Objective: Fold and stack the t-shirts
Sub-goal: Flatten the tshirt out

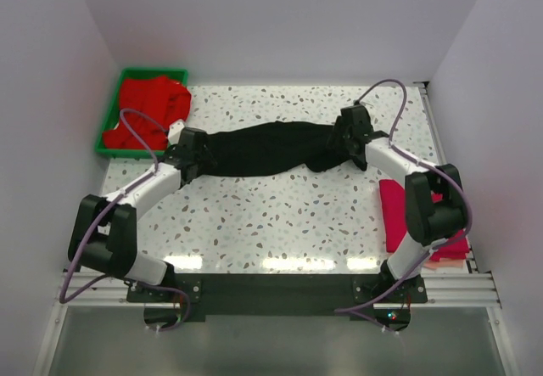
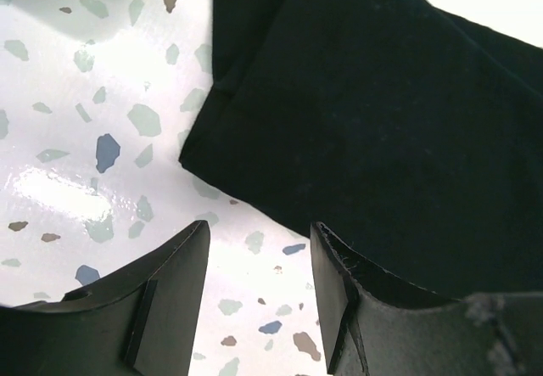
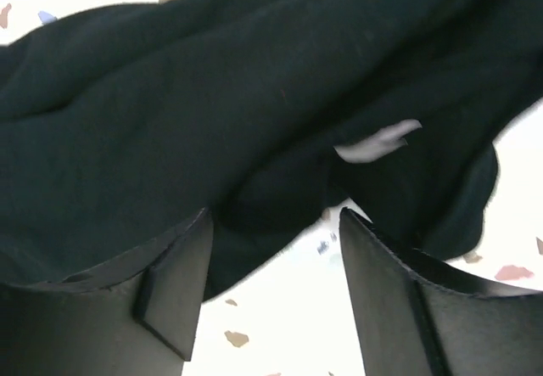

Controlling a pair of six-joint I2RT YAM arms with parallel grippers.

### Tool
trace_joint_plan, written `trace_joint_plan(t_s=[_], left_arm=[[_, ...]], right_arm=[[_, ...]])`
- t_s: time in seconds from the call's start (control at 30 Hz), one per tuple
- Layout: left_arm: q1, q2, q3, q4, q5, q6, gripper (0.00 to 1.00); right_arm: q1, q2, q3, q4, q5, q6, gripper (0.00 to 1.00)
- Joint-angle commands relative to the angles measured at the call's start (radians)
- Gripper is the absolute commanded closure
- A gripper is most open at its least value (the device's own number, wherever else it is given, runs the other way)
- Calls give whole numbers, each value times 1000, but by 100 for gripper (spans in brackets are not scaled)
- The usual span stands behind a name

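Note:
The black t-shirt lies bunched in a long band across the middle of the table. My left gripper is at its left end, open, with bare table between the jaws and the cloth edge just ahead and beside the right finger. My right gripper is at its right end, open, just above the rumpled cloth near the white neck label. Red t-shirts are piled in the green tray. A folded magenta-pink t-shirt lies at the right edge.
The green plastic tray stands at the back left corner. White walls close in the table on the left, back and right. The right arm's elbow reaches partly over the pink shirt.

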Motion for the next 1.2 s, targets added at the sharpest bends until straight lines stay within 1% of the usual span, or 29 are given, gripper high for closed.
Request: trace_joint_plan(t_s=[0.0,0.13,0.2,0.3,0.5,0.53,0.57,0.6,0.63,0.67,0.7,0.8,0.93,1.03,1.13,1.17], left_arm=[[25,27,-10,66,-31,-16,44],[45,68,-9,75,-29,-2,44],[51,93,-9,87,-25,3,45],[53,127,-7,97,-9,3,45],[53,196,7,127,-8,-8,46],[53,206,26,127,-8,-7,46],[53,225,36,127,-9,-7,47],[53,234,46,130,-9,-2,50],[54,242,57,132,-12,1,56],[54,254,83,130,-23,7,61],[54,260,99,123,-29,19,75],[59,265,169,74,-51,44,100],[60,162,191,40,-78,69,100],[60,2,180,11,-87,90,100],[62,-91,181,-23,-103,121,100],[62,-147,183,-44,-106,130,100]], right_arm=[[-3,47,65,61,27,28,36],[-5,96,111,40,52,24,47],[-3,99,112,44,62,24,47],[-5,92,117,37,69,20,52],[-8,78,135,14,79,10,71],[-8,75,140,9,75,7,78],[-8,73,143,6,76,7,81],[-8,69,145,-5,76,7,86],[-9,66,149,-11,73,5,94],[-12,52,151,-23,73,2,97],[-14,43,157,-32,73,1,100],[-23,-16,158,-64,70,-10,100],[-57,-121,154,-116,49,-32,100],[-89,-212,152,-167,20,-50,100],[-105,-292,158,-207,6,-68,100],[-112,-310,157,-216,4,-76,100]])
